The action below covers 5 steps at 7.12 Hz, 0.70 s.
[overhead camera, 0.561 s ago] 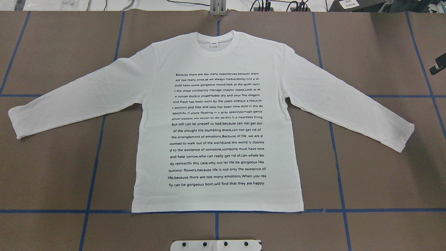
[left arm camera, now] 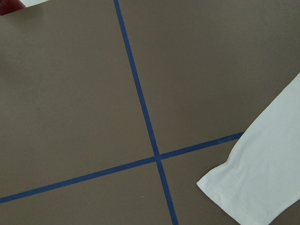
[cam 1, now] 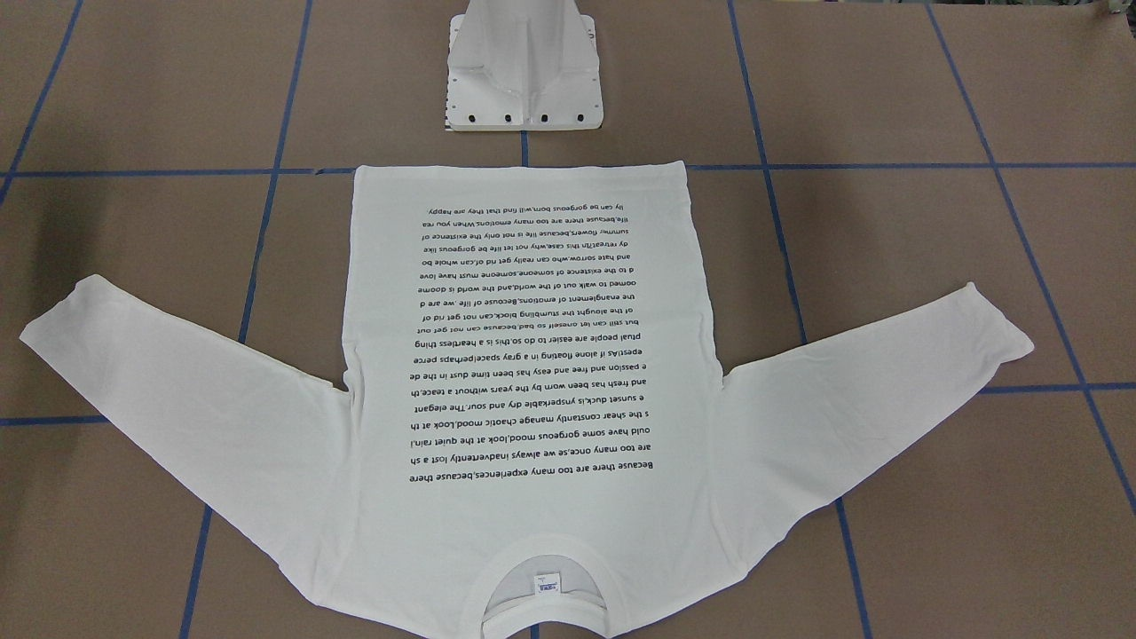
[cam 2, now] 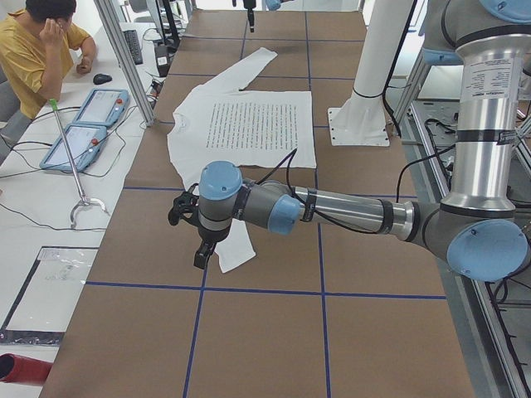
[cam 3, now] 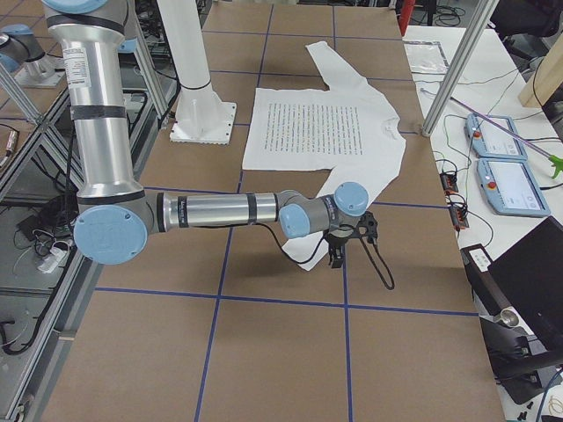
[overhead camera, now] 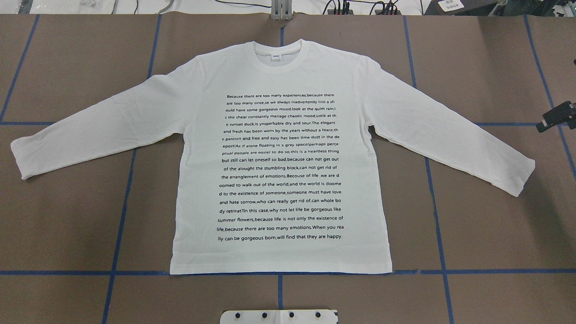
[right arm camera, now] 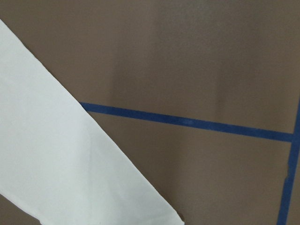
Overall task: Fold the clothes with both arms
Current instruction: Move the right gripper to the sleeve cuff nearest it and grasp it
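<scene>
White T-shirt [overhead camera: 279, 72] flat on brown taped table [overhead camera: 67, 225], pedestal [cam 1: 524, 71] near hem

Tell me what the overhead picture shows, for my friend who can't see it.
A white long-sleeved shirt lies flat on a brown table with blue tape lines, its black writing facing up and both sleeves spread wide. At the right edge a bit of the right claw shows, not touching the shirt.
</scene>
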### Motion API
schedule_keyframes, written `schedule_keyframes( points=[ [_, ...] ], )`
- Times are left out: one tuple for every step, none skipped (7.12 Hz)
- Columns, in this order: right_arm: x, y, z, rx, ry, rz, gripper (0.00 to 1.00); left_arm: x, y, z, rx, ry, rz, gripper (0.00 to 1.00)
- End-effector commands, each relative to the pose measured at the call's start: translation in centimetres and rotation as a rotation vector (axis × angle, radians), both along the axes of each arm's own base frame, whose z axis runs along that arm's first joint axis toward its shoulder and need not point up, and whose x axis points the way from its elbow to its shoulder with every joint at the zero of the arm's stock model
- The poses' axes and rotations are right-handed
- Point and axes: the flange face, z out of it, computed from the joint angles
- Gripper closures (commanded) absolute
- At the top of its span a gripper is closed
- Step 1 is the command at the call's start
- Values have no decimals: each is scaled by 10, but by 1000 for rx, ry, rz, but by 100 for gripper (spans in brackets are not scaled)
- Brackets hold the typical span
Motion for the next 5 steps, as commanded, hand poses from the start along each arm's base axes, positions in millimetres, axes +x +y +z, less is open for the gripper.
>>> schedule_keyframes(
  points=[
    [-39, 44, 20, -27, -27, 64, 0, 1, 7, 14, -47, 15, -20, 0],
    [-56, 50, 25, -70, 22, 142, 6, 2, 11, 20, -52, 14, -17, 0],
    [-65, 52, 30, -128, 57, 208, 17, 1, 12, 22, -56, 14, -19, 0],
    [-66, 52, 31, -203, 59, 273, 20, 1, 12, 20, -55, 16, -20, 0],
    [-67, 53, 32, -252, 58, 309, 22, 2, 12, 20, -53, 16, -18, 0]
  ],
)
